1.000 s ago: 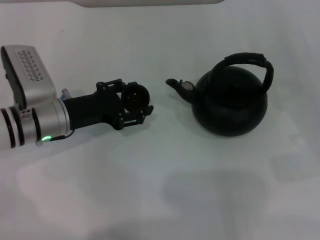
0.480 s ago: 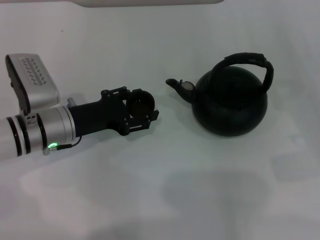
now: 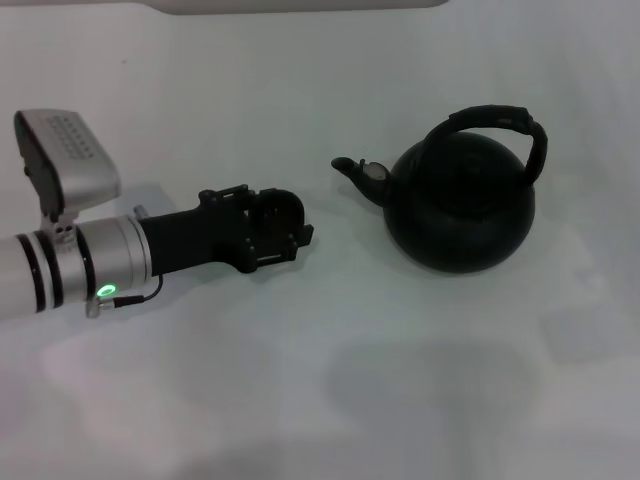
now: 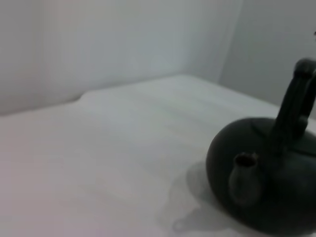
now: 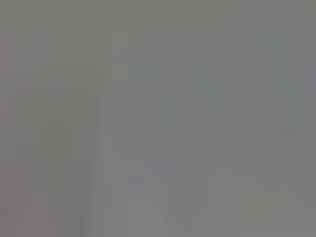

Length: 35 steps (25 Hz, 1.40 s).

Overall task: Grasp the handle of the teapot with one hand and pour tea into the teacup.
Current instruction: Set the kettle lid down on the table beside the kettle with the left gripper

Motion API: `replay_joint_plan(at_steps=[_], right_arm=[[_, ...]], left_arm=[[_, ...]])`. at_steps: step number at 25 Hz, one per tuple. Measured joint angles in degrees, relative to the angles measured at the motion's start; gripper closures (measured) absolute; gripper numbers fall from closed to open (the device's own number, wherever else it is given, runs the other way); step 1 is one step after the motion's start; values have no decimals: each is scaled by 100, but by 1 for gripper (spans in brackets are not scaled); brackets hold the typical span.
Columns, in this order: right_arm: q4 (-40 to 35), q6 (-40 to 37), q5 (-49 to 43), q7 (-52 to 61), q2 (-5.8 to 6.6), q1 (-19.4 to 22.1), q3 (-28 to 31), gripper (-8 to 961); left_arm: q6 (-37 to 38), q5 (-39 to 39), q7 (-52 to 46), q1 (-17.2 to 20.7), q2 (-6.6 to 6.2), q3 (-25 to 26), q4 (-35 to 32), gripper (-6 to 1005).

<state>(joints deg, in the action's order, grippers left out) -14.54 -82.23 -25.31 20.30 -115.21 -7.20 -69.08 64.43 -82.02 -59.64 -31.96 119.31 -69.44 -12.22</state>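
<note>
The teapot (image 3: 462, 212) stands on the white table at the right, its spout (image 3: 356, 170) pointing left. Its arched handle (image 3: 505, 122) rises over the top. My left gripper (image 3: 287, 226) reaches in from the left, shut on the small black teacup (image 3: 277, 209), which sits between its fingers a short way left of the spout. In the left wrist view the teapot (image 4: 266, 190), its spout (image 4: 244, 178) and its handle (image 4: 296, 101) fill one side. No tea shows. The right gripper is out of view; its wrist view is blank grey.
The white table (image 3: 330, 380) spreads all around the pot and the arm. A pale wall edge (image 3: 300, 5) runs along the far side. My left arm's silver forearm (image 3: 70, 265) lies low over the table at the left.
My left gripper has barely moved the teacup. The teapot has not moved.
</note>
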Motion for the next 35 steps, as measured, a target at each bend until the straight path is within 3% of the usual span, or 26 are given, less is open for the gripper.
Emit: replay_joint_plan(at_steps=[7, 35], right_arm=[[6, -13, 0, 7, 0, 0, 0, 202], [109, -143, 0, 78, -17, 46, -145, 203]], left_arm=[[-502, 43, -558, -177, 4, -723, -81, 284], [-607, -7, -1027, -253, -30, -995, -269, 285]])
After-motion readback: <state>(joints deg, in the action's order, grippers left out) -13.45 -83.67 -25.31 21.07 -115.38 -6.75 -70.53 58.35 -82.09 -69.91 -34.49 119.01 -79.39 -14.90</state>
